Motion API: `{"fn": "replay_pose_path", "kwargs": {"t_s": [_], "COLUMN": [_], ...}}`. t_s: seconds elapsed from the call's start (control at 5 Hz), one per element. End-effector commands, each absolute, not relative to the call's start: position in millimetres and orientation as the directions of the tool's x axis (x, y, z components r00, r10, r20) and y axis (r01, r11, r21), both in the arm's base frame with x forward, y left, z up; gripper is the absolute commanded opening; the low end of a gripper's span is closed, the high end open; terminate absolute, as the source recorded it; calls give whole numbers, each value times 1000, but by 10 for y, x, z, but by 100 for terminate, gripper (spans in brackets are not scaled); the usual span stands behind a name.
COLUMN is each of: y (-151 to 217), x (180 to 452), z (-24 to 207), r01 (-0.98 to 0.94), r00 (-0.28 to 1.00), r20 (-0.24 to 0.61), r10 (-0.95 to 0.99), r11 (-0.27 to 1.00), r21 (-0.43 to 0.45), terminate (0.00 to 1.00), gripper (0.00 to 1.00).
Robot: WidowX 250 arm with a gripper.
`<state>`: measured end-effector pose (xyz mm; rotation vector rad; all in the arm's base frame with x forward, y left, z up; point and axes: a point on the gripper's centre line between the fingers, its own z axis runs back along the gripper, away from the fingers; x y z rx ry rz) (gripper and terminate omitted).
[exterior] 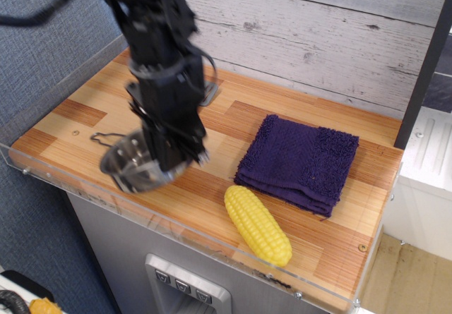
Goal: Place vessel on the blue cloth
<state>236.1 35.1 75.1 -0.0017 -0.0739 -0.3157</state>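
Note:
The vessel (pixel 131 167), a small shiny steel pan with a thin wire handle (pixel 104 137), is near the front left edge of the wooden table, tilted and slightly blurred. My gripper (pixel 171 163) comes down from above and is shut on the pan's right rim; the black fingers cover that side of it. The blue cloth (pixel 300 160), a dark navy-purple folded towel, lies flat to the right of the gripper, well apart from the pan, with nothing on it.
A yellow corn cob (pixel 258 224) lies near the front edge, between pan and cloth. A clear acrylic rim (pixel 212 238) runs along the table's front and left edges. A grey plank wall (pixel 318 39) stands behind.

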Motion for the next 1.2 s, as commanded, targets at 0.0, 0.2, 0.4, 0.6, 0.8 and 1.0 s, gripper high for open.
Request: {"fn": "replay_pose_path", "kwargs": {"t_s": [0.0, 0.2, 0.4, 0.6, 0.8, 1.0], "y": [349, 75, -332, -606, -712, -763], "x": [2603, 2748, 2779, 2742, 2781, 2844], "z": [1464, 1527, 1460, 1327, 1148, 831], "r01": [310, 358, 388, 423, 434, 447], "r00": [931, 914, 897, 879, 875, 880], "r20": [192, 196, 229, 228, 210, 146], "r10": [-310, -354, -378, -418, -437, -452], "r11": [950, 934, 922, 906, 899, 892], "r21": [28, 16, 3, 31, 61, 67], "terminate": [0, 0, 0, 0, 0, 0], "gripper": [0, 0, 0, 0, 0, 0]}}
